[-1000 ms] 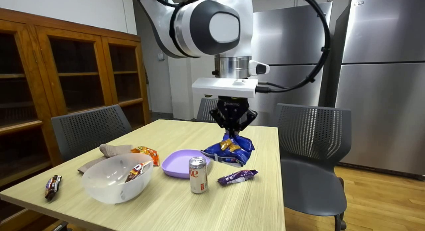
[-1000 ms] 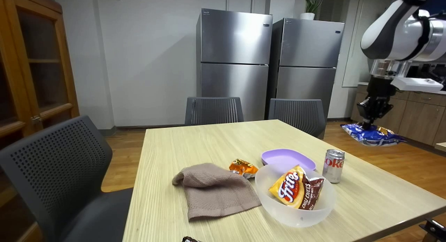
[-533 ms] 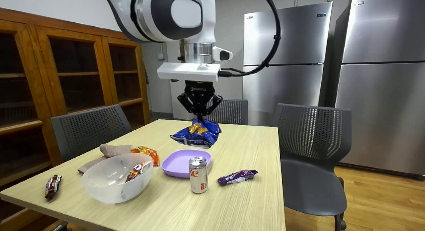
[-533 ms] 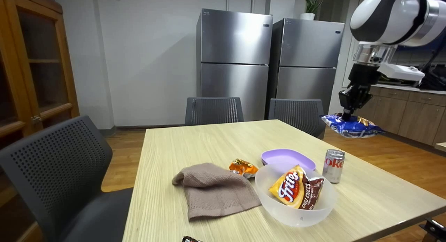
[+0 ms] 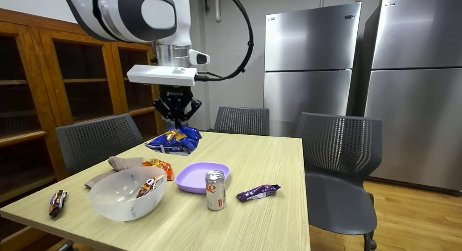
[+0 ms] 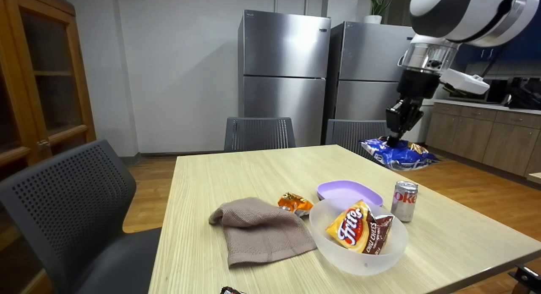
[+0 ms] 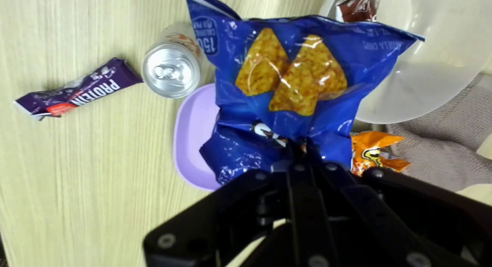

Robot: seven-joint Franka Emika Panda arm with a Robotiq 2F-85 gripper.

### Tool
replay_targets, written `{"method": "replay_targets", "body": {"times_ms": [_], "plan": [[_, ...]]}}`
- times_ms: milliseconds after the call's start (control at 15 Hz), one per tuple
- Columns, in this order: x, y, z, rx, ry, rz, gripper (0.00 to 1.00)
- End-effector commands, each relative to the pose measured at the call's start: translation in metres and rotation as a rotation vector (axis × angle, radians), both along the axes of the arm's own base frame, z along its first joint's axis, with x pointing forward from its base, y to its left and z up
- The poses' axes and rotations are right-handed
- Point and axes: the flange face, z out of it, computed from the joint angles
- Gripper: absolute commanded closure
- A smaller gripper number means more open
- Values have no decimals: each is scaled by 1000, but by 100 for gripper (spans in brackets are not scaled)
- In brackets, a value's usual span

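Gripper clamped on blue bag, film bunched there, probably for firm purchase. It hangs above table, touching nothing below. Bowl wall seems to prop tilted Fritos.

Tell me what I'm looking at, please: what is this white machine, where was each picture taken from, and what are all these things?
The white machine is a robot arm, a jointed mechanical limb. At its end is a black pincer, closed on a blue tortilla chip bag and holding it in the air. Two pictures come from cameras standing away from the robot; the close-up is taken from the arm itself, looking down past the pincer.

On the table are a frosted bowl with a Fritos bag inside, a lilac plate, a drink can, a purple protein bar, an orange snack bag, a brownish cloth and a small dark-wrapped packet.
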Motion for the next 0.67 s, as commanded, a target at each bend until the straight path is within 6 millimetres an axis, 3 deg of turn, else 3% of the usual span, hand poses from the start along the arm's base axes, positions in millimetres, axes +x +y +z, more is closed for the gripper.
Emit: {"method": "replay_targets", "body": {"times_ms": [0,333,600], "plan": [[-10,41,2,31,-1,38,100],[-13,89,-15,50,43,16,100],[-13,107,-29,47,58,-59,100]]}}
